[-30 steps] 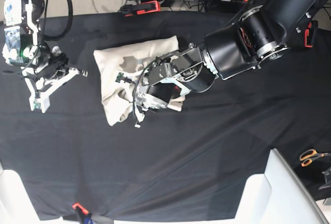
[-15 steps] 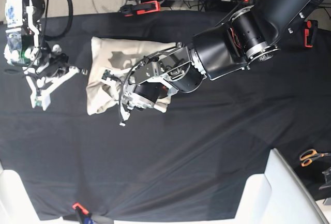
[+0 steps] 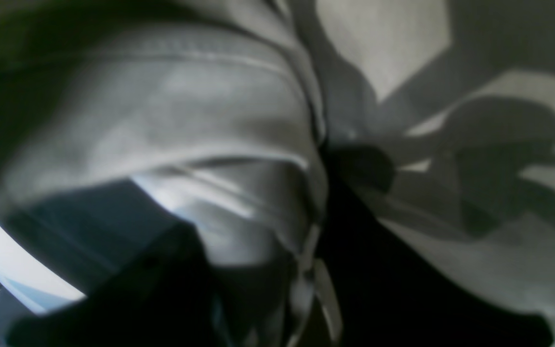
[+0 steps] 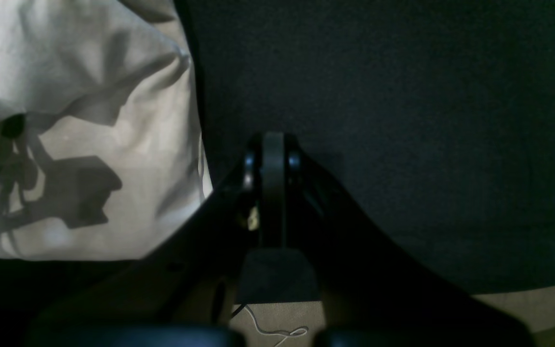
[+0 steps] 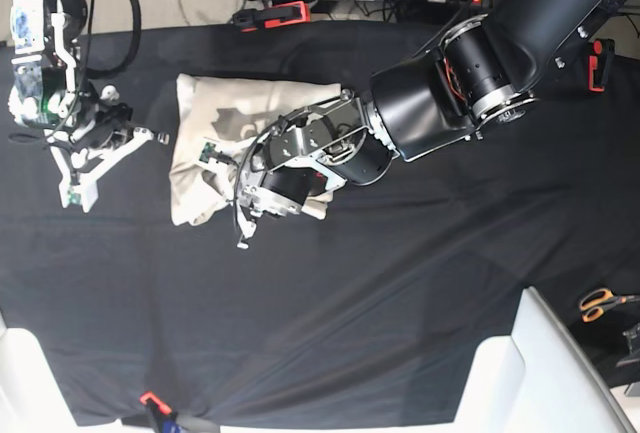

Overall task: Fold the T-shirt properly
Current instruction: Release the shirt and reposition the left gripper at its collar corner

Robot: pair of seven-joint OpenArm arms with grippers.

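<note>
The T-shirt (image 5: 205,158) lies bunched in a folded heap on the black tablecloth (image 5: 400,283), toward the far left part of the table and well clear of every edge. The left gripper (image 5: 238,185) rests over the shirt's right side, and the bulky black left arm (image 5: 450,83) reaching in from the far right corner hides that part of the cloth. The left wrist view shows what the base view cannot: cream fabric bunched between the jaws, pinched, with hems and dark shadows across the rest (image 3: 475,270); it is blurred and much is black. The right gripper (image 5: 78,188) sits just left of the shirt, apart from it; in its wrist view the fingers (image 4: 271,159) are pressed together over bare cloth, empty. Scissors (image 5: 600,303) lie past the right edge, partly cut off.
</note>
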